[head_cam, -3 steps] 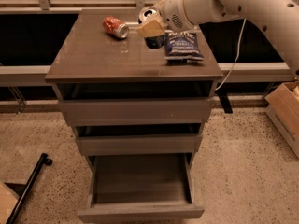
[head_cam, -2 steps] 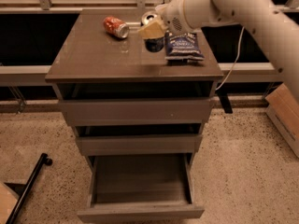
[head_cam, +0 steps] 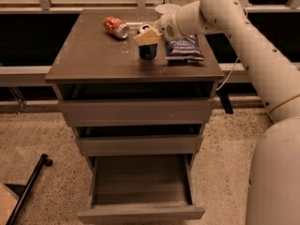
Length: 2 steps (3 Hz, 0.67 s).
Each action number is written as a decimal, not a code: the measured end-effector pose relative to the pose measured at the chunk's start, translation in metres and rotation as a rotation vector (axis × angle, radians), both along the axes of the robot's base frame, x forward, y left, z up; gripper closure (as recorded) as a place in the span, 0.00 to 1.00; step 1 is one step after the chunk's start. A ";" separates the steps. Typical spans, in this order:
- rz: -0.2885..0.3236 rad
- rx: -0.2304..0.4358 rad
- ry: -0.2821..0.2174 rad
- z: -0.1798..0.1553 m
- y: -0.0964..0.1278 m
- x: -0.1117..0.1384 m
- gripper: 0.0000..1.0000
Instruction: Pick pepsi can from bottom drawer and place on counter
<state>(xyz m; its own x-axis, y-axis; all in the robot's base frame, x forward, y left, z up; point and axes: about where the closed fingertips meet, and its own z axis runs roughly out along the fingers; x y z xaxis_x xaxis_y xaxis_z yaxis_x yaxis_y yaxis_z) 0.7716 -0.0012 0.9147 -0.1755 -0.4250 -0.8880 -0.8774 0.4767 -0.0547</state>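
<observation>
The small dark blue-black pepsi can [head_cam: 148, 52] is held upright near its top by the white arm's two-finger gripper [head_cam: 148, 39], whose cream fingers [head_cam: 143, 36] are closed on it above the middle of the flat glossy grey-brown counter [head_cam: 93, 55]. Whether its base touches the top cannot be told. A dented red-orange can [head_cam: 116, 26] is laid on its side nearby, and a dark blue snack bag [head_cam: 184, 48] just beside the held can. The deep grey-brown bottom drawer [head_cam: 140, 213] is pulled open.

Your gripper [head_cam: 147, 36] over the counter [head_cam: 93, 55] hiding the pepsi can's upper middle, arm [head_cam: 253, 46] cut off right of the counter
</observation>
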 end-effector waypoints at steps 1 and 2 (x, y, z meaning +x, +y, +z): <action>0.011 0.012 0.027 -0.009 0.006 0.010 0.73; 0.015 0.012 0.028 -0.010 0.008 0.010 0.50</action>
